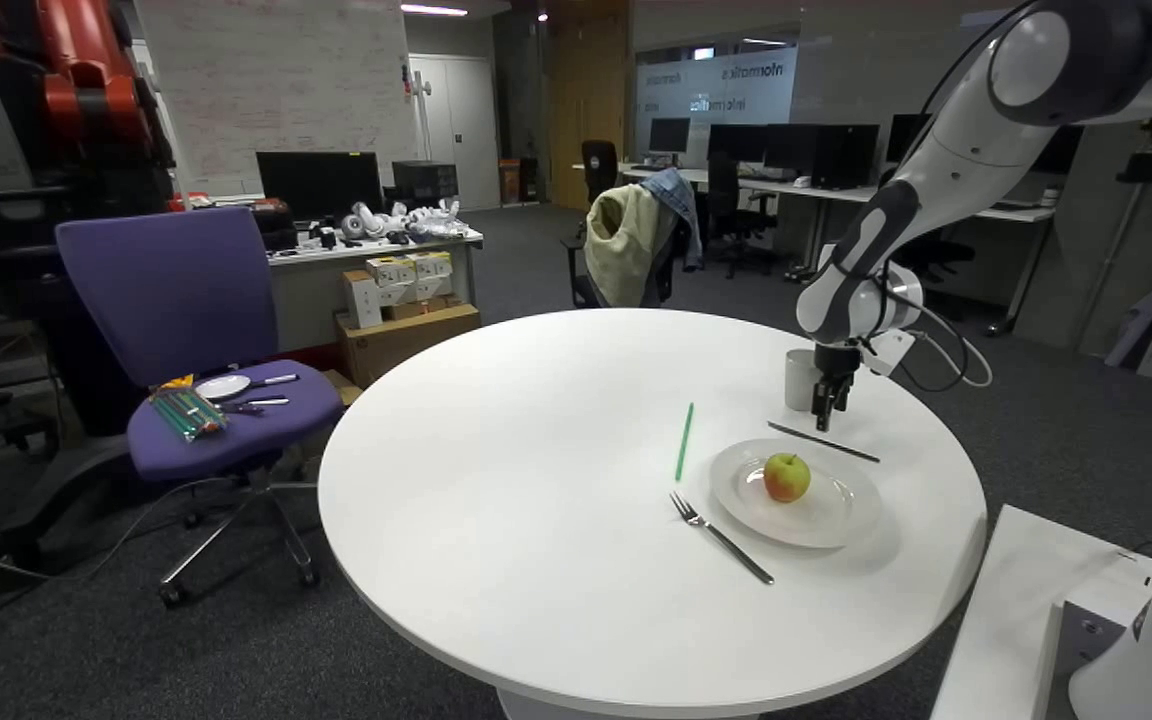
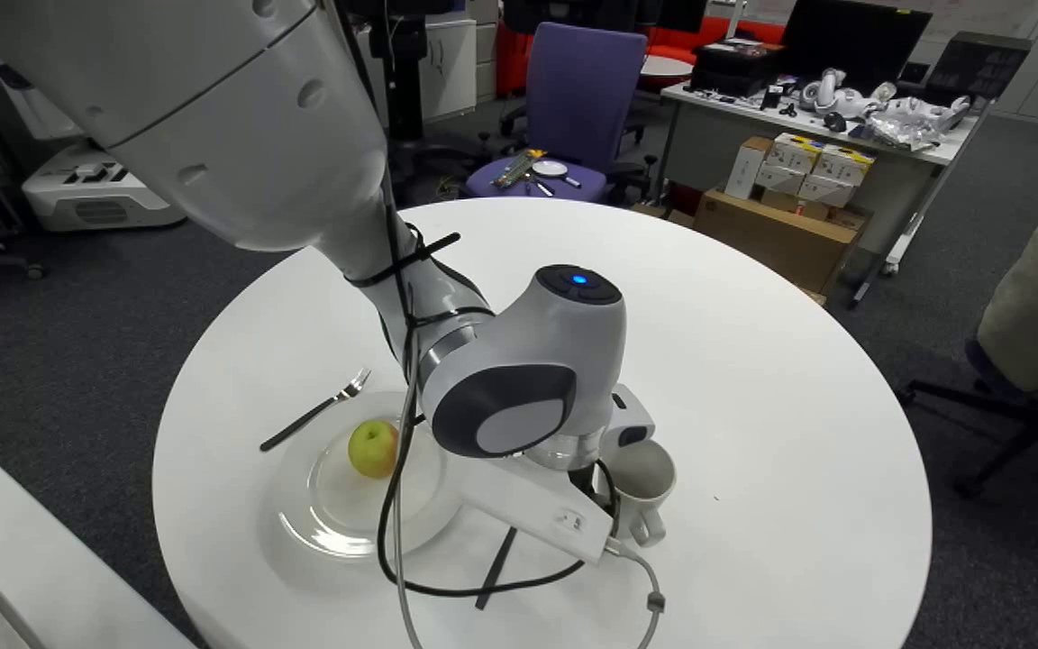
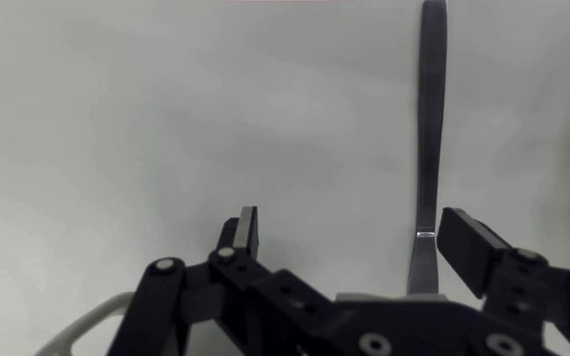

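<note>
My gripper (image 3: 349, 227) stands open just above the white table, nothing held between its fingers. A dark metal knife (image 3: 431, 109) lies under it in the wrist view, close beside the right-hand finger (image 3: 468, 247); contact cannot be told. In an exterior view the gripper (image 1: 829, 408) points down between the knife (image 1: 823, 441) and a pale mug (image 1: 798, 380). The mug (image 2: 643, 476) shows its open top and handle in an exterior view, where the arm hides most of the gripper. Part of a pale handle (image 3: 92, 316) shows at lower left in the wrist view.
A clear plate (image 1: 846, 520) bearing a red-green apple (image 1: 787, 478) sits beside the knife. A fork (image 1: 731, 545) and a thin green stick (image 1: 684, 442) lie on the round table (image 1: 496, 480). Cables (image 2: 483, 590) hang from the wrist. A purple chair (image 1: 171, 290) stands beyond.
</note>
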Controlling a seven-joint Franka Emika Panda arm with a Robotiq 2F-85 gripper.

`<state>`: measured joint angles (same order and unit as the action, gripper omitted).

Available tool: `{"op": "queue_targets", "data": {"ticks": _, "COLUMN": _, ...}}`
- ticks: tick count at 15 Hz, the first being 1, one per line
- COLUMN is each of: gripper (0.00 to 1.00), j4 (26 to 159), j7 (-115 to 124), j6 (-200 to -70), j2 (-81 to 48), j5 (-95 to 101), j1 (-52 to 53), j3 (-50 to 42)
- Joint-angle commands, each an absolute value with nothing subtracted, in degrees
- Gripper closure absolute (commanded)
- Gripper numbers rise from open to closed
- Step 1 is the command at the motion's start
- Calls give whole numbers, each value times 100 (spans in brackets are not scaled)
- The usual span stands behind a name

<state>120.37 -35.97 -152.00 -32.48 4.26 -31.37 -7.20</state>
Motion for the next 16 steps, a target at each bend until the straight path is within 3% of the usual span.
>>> {"op": "queue_targets", "data": {"ticks": 1, "gripper": 33, "j4": 12040, "j7": -3702, "j6": -15315, "j2": -3218, "j5": 334, "j1": -3214, "j3": -688}}
{"op": "queue_targets", "data": {"ticks": 5, "gripper": 47, "j4": 12000, "j7": -3656, "j6": -15283, "j2": -3262, "j5": 358, "j1": -3177, "j3": -705}}
{"op": "queue_targets", "data": {"ticks": 8, "gripper": 42, "j4": 11960, "j7": -3511, "j6": -15314, "j2": -3345, "j5": 421, "j1": -3066, "j3": -762}}
{"op": "queue_targets", "data": {"ticks": 10, "gripper": 53, "j4": 11911, "j7": -3427, "j6": -15310, "j2": -3438, "j5": 470, "j1": -2971, "j3": -796}}
{"op": "queue_targets", "data": {"ticks": 12, "gripper": 77, "j4": 11879, "j7": -3414, "j6": -15291, "j2": -3496, "j5": 477, "j1": -2931, "j3": -807}}
{"op": "queue_targets", "data": {"ticks": 14, "gripper": 94, "j4": 11870, "j7": -3461, "j6": -15273, "j2": -3471, "j5": 473, "j1": -2947, "j3": -810}}
{"op": "queue_targets", "data": {"ticks": 16, "gripper": 100, "j4": 11865, "j7": -3492, "j6": -15263, "j2": -3432, "j5": 456, "j1": -2978, "j3": -810}}
